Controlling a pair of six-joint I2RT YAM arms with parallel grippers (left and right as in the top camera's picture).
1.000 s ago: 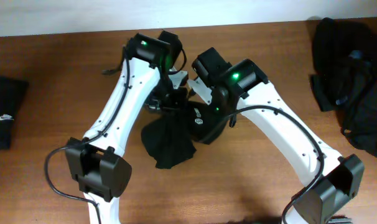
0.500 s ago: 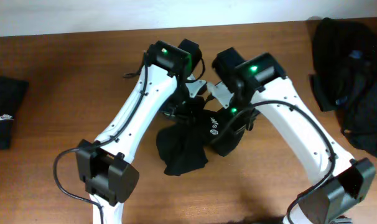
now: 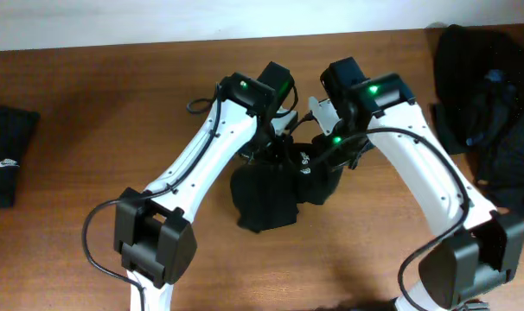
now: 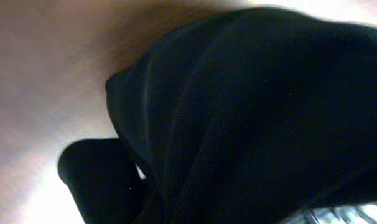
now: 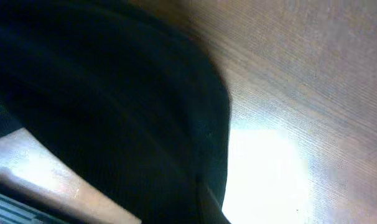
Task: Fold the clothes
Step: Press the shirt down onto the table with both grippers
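Nearest, at mid-table: bunched black garment (image 3: 264,194), hanging in a crumpled drape, contact with the wooden table (image 3: 89,112) unclear. Just behind the garment's top: left gripper (image 3: 277,149) and right gripper (image 3: 321,155) side by side, each pinched narrowly on its upper fabric. Both wrist views partly filled with dark cloth. Far left of the garment: folded black piece (image 3: 7,155) with a small white logo (image 3: 9,161). Right of the garment and farther back: heap of black clothes (image 3: 491,104).

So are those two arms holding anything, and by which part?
Yes, one black garment. The left pincer and right pincer each pinch its bunched upper edge, close together; the rest droops below them. Which hem or sleeve that is cannot be told.
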